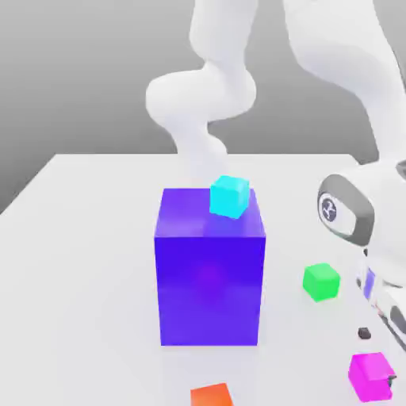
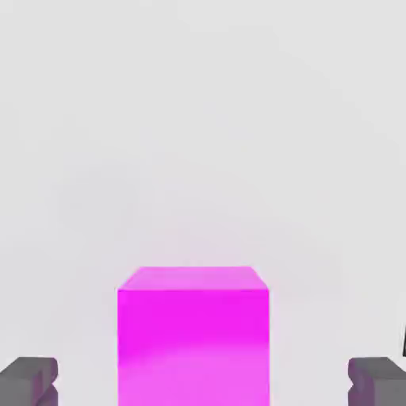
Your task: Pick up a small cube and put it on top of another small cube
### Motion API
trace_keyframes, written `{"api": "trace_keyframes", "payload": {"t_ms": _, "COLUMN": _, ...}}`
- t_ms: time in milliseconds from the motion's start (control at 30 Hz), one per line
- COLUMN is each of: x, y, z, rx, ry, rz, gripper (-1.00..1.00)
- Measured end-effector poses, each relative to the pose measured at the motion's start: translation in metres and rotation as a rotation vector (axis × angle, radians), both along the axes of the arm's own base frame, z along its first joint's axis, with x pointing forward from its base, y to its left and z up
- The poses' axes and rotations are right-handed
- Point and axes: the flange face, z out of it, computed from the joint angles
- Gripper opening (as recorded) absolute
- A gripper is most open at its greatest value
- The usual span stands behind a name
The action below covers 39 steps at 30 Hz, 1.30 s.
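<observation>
A small magenta cube (image 1: 369,376) lies on the white table near the exterior view's lower right. My gripper (image 1: 377,358) is lowered around it and open. In the hand view the magenta cube (image 2: 193,337) sits between the two grey fingertips (image 2: 28,381), with a wide gap on each side. A small green cube (image 1: 320,281) rests on the table a little farther back. A small cyan cube (image 1: 229,196) sits on the top rear corner of a tall blue block (image 1: 209,277). A small orange cube (image 1: 211,395) lies at the exterior view's lower edge.
The tall blue block stands mid-table, to the exterior view's left of my hand. The white arm (image 1: 349,71) arches over the back and right of the scene. The table's far edge (image 1: 119,156) runs behind the block.
</observation>
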Motion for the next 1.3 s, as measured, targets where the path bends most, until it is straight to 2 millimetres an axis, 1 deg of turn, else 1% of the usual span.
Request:
{"api": "trace_keyframes", "payload": {"t_ms": 167, "x": 0.000, "y": 0.000, "z": 0.000, "rx": -0.001, "ry": 0.002, "rz": 0.000, "gripper": -1.00}}
{"api": "trace_keyframes", "payload": {"t_ms": 200, "x": 0.000, "y": 0.000, "z": -0.004, "rx": -0.001, "ry": 0.002, "rz": 0.000, "gripper": -1.00}}
{"api": "trace_keyframes", "payload": {"t_ms": 233, "x": 0.000, "y": 0.000, "z": 0.002, "rx": -0.001, "ry": 0.001, "rz": 0.001, "gripper": -1.00}}
{"api": "trace_keyframes", "payload": {"t_ms": 267, "x": 0.000, "y": 0.001, "z": 0.012, "rx": -0.001, "ry": 0.001, "rz": 0.002, "gripper": -1.00}}
{"api": "trace_keyframes", "payload": {"t_ms": 367, "x": -0.001, "y": 0.000, "z": 0.051, "rx": -0.001, "ry": 0.002, "rz": 0.002, "gripper": -1.00}}
{"api": "trace_keyframes", "payload": {"t_ms": 400, "x": -0.008, "y": 0.000, "z": 0.059, "rx": 0.003, "ry": 0.010, "rz": 0.015, "gripper": -1.00}}
{"api": "trace_keyframes", "payload": {"t_ms": 467, "x": -0.030, "y": 0.002, "z": 0.067, "rx": 0.014, "ry": 0.029, "rz": 0.058, "gripper": -1.00}}
{"api": "trace_keyframes", "payload": {"t_ms": 633, "x": -0.092, "y": 0.005, "z": 0.085, "rx": 0.035, "ry": 0.058, "rz": 0.195, "gripper": -1.00}}
{"api": "trace_keyframes", "payload": {"t_ms": 767, "x": -0.147, "y": 0.007, "z": 0.099, "rx": 0.037, "ry": 0.056, "rz": 0.334, "gripper": -1.00}}
{"api": "trace_keyframes", "payload": {"t_ms": 800, "x": -0.160, "y": 0.005, "z": 0.102, "rx": 0.034, "ry": 0.052, "rz": 0.369, "gripper": -1.00}}
{"api": "trace_keyframes", "payload": {"t_ms": 933, "x": -0.204, "y": -0.010, "z": 0.111, "rx": 0.015, "ry": 0.022, "rz": 0.481, "gripper": -1.00}}
{"api": "trace_keyframes", "payload": {"t_ms": 967, "x": -0.215, "y": -0.014, "z": 0.112, "rx": 0.007, "ry": 0.013, "rz": 0.511, "gripper": -1.00}}
{"api": "trace_keyframes", "payload": {"t_ms": 1000, "x": -0.220, "y": -0.016, "z": 0.108, "rx": 0.003, "ry": 0.008, "rz": 0.526, "gripper": -1.00}}
{"api": "trace_keyframes", "payload": {"t_ms": 1067, "x": -0.223, "y": -0.017, "z": 0.095, "rx": 0.000, "ry": 0.004, "rz": 0.537, "gripper": -1.00}}
{"api": "trace_keyframes", "payload": {"t_ms": 1233, "x": -0.224, "y": -0.018, "z": 0.053, "rx": -0.002, "ry": 0.002, "rz": 0.539, "gripper": -1.00}}
{"api": "trace_keyframes", "payload": {"t_ms": 1267, "x": -0.225, "y": -0.019, "z": 0.048, "rx": -0.002, "ry": 0.002, "rz": 0.539, "gripper": 1.00}}
{"api": "trace_keyframes", "payload": {"t_ms": 1300, "x": -0.225, "y": -0.018, "z": 0.048, "rx": -0.002, "ry": 0.002, "rz": 0.540, "gripper": 1.00}}
